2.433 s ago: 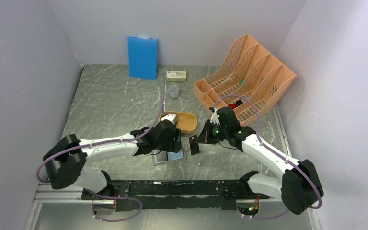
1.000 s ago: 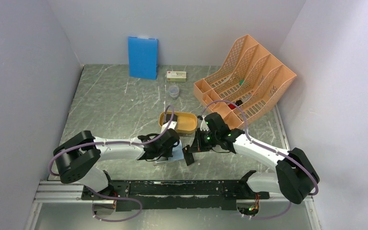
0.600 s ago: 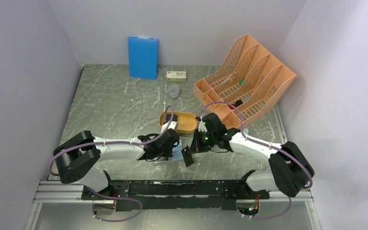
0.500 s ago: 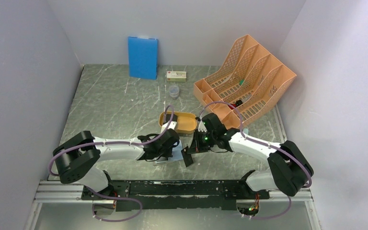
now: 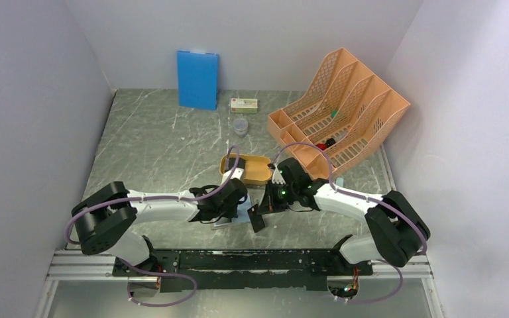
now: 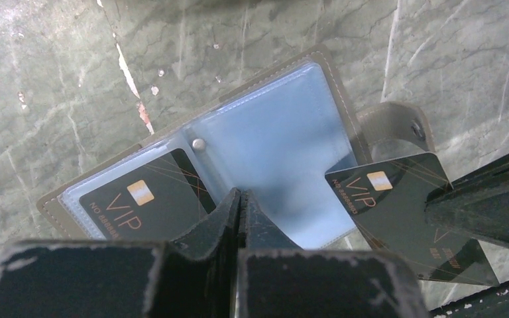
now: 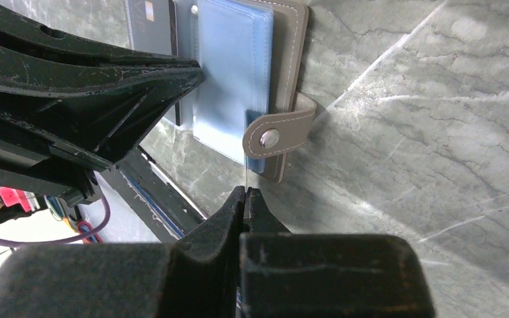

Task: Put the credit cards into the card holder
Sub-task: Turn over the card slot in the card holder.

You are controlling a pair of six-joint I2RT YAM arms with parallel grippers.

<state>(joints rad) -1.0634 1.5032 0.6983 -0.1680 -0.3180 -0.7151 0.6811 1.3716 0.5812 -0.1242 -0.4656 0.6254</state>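
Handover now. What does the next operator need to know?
Left gripper: fingers shut, tips down on the middle of the open holder.
Right gripper: fingers shut on the second card, whose corner is at the holder's right edge, beside the snap strap.
Done: the first card sits in the left pocket.
Still to do: slide the second card into the right pocket, which looks empty, then let go.
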